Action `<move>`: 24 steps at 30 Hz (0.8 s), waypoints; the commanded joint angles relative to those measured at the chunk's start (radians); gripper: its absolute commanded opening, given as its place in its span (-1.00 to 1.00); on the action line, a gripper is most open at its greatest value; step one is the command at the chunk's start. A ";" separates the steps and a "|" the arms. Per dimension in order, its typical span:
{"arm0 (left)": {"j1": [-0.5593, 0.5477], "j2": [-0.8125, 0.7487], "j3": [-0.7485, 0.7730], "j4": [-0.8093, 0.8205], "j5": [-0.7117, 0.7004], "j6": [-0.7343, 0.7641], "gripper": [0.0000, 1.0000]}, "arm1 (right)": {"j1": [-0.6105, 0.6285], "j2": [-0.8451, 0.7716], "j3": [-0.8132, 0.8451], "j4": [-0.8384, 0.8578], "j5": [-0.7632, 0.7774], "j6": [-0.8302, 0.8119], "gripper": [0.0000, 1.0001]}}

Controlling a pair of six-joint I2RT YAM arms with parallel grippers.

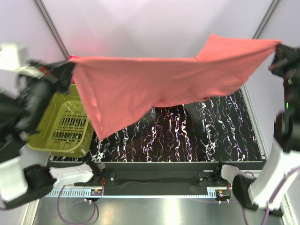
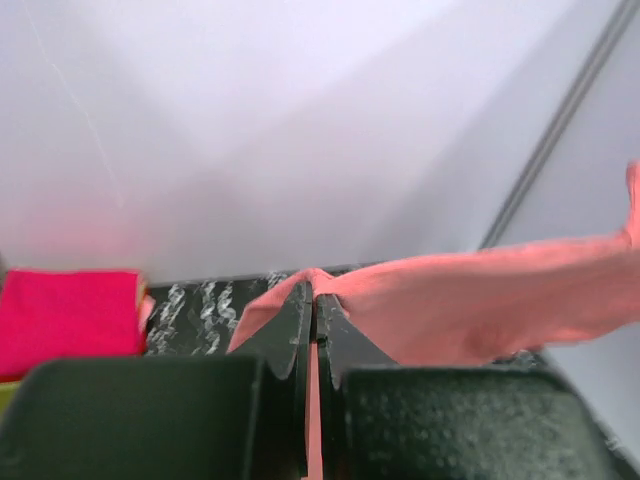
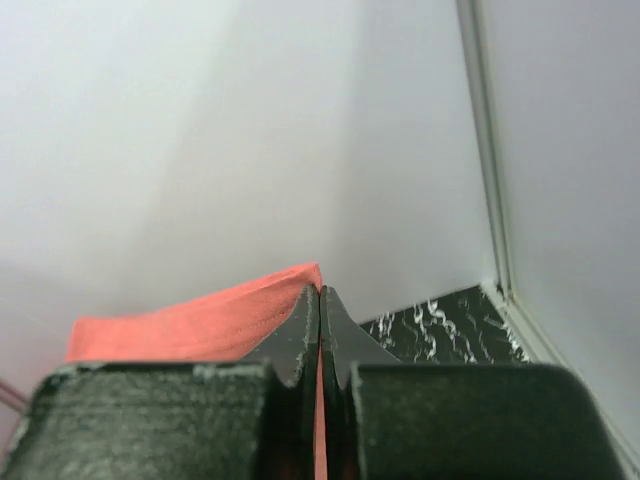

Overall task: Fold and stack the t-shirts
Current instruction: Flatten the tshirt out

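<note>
Left gripper (image 2: 312,292) and right gripper (image 3: 320,296) pinch coral shirt (image 1: 140,89) stretched midair, unfolded; pink shirt (image 2: 65,320) lies folded, stacking pending.

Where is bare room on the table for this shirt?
The near table is bare from the green basket to its right edge; the held-up shirt hides the far part. The left is crowded: the basket, and a folded pink shirt in the left wrist view.

Green basket (image 1: 63,124) on a marble-look table (image 1: 201,136)
Olive, slatted, sitting at the table's left edge. Tabletop's black with white veining, with plain pale walls (image 1: 140,23) behind it all.
</note>
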 commanded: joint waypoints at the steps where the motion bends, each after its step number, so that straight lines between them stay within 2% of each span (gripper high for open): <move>1: -0.002 -0.128 -0.119 0.067 0.132 -0.068 -1.00 | -0.003 -0.139 -0.031 0.083 0.108 -0.025 -1.00; 5: -0.002 -0.191 -0.152 0.091 0.270 -0.115 -1.00 | -0.003 -0.257 -0.051 0.123 0.079 -0.009 -1.00; 9: -0.002 -0.174 -0.164 0.097 0.351 -0.121 -1.00 | -0.003 -0.245 -0.053 0.125 0.041 -0.006 -1.00; 14: 0.000 -0.093 -0.254 0.107 0.220 -0.046 -1.00 | -0.003 -0.118 -0.148 0.133 -0.005 -0.022 -1.00; 16: 0.015 -0.021 -0.294 0.128 0.168 -0.014 -1.00 | -0.003 -0.058 -0.195 0.186 -0.016 -0.022 -1.00; 17: 0.035 0.009 -0.296 0.133 0.172 -0.012 -1.00 | -0.003 -0.035 -0.238 0.214 -0.015 -0.019 -1.00; 18: 0.108 0.073 -0.288 0.140 0.195 -0.013 -1.00 | -0.003 -0.015 -0.255 0.278 -0.013 -0.014 -1.00; 20: 0.204 0.143 -0.250 0.150 0.307 -0.048 -1.00 | -0.003 0.061 -0.265 0.338 -0.016 -0.009 -1.00; 21: 0.284 0.213 -0.229 0.163 0.333 -0.061 -1.00 | -0.003 0.095 -0.246 0.369 -0.022 -0.012 -1.00; 24: 0.400 0.345 -0.108 0.176 0.365 -0.088 -1.00 | -0.003 0.241 -0.102 0.373 -0.042 -0.044 -1.00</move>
